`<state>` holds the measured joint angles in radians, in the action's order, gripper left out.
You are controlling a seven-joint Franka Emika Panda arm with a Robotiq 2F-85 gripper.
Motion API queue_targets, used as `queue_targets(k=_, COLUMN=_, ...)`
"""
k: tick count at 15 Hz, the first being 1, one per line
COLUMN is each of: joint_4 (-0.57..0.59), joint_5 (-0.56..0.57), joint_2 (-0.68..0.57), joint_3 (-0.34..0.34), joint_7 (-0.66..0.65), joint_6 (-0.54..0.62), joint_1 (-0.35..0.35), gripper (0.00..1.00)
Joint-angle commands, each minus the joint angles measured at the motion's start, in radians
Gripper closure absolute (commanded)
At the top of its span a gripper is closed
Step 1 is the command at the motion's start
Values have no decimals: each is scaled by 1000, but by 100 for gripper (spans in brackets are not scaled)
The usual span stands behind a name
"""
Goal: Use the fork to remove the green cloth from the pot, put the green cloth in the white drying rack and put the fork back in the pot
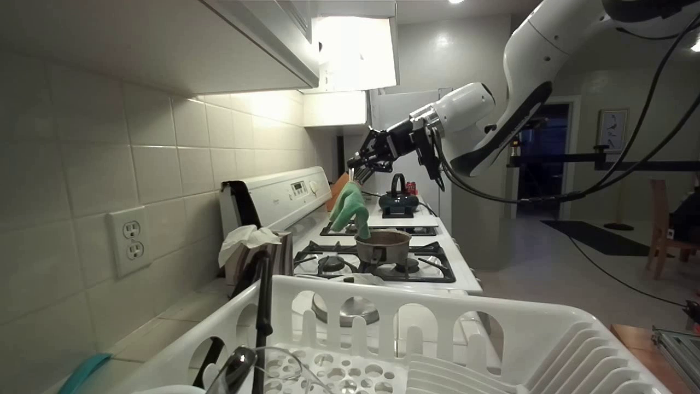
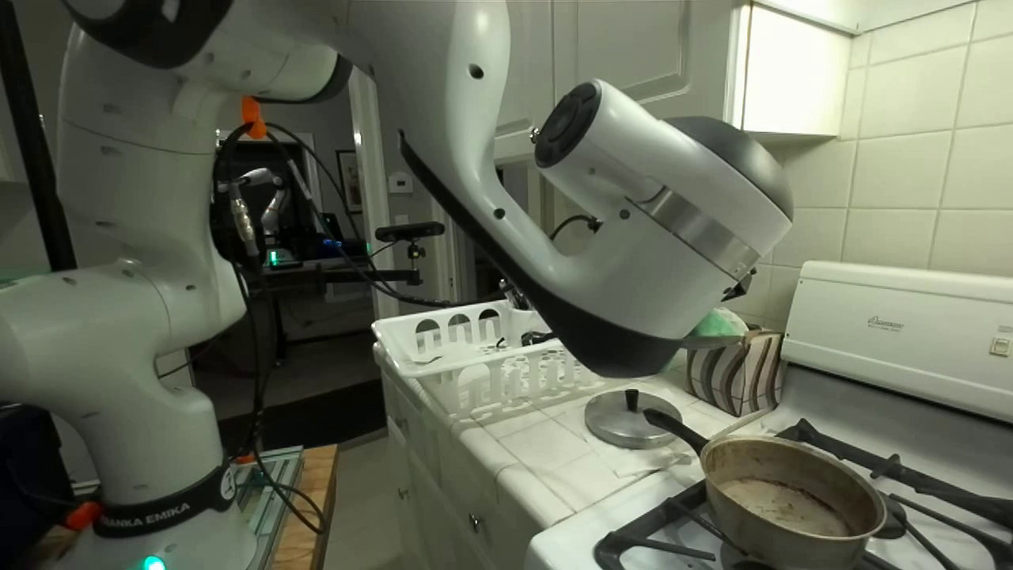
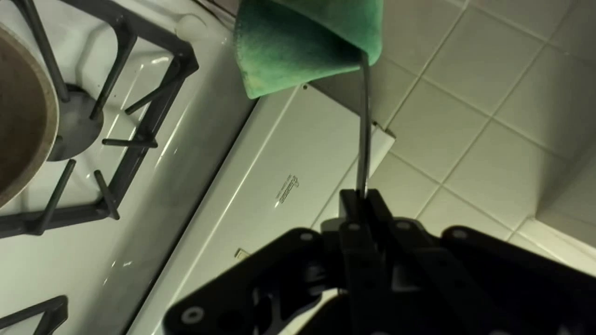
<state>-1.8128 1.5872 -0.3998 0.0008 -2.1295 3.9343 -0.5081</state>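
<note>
We see the gripper (image 3: 365,199) closed on the fork (image 3: 364,130); beyond the gripper hangs the green cloth (image 3: 293,51), apparently on the hidden tip, with the pot (image 1: 384,247) below.

1. Base (image 2: 166,443): upright at the foot of the arm (image 2: 142,182); green indicator light (image 2: 154,563) lit.
2. Forearm (image 1: 528,60): in both exterior views, descends from the raised elbow (image 2: 269,59) to the wrist (image 1: 465,106).
3. Wrist: bent; carries the end effector (image 3: 362,200) at a downward slant.
4. Fingers (image 3: 378,207): clamped, set nearly together, tips level with each other in the wrist view.
5. Visibility: in an exterior view, the wrist housing (image 2: 681,257) stands before the end effector; finger state cannot be read there.
</note>
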Motion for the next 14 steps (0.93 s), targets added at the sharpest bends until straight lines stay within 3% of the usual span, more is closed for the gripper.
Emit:
queue_targets(k=1, joint_4=-73, joint_5=37, joint_2=55, joint_3=20, joint_7=46, joint_6=2, joint_1=37, gripper=99)
queue_targets(k=5, joint_4=-129, joint_5=36, joint_2=80, joint_3=38, joint_7=111, joint_6=-11, joint_1=81, gripper=99)
queue_targets(k=6, joint_4=-73, joint_5=11, joint_2=26, joint_3=35, joint_7=93, joint_6=0, joint_1=75, gripper=94)
queue_targets(k=13, joint_4=-98, joint_5=11, joint_2=45, joint_3=37, joint_7=113, joint_6=-2, joint_1=86, gripper=94)
queue_targets(k=14, joint_4=-98, joint_5=11, joint_2=45, joint_3=37, joint_7=113, joint_6=-2, joint_1=86, gripper=99)
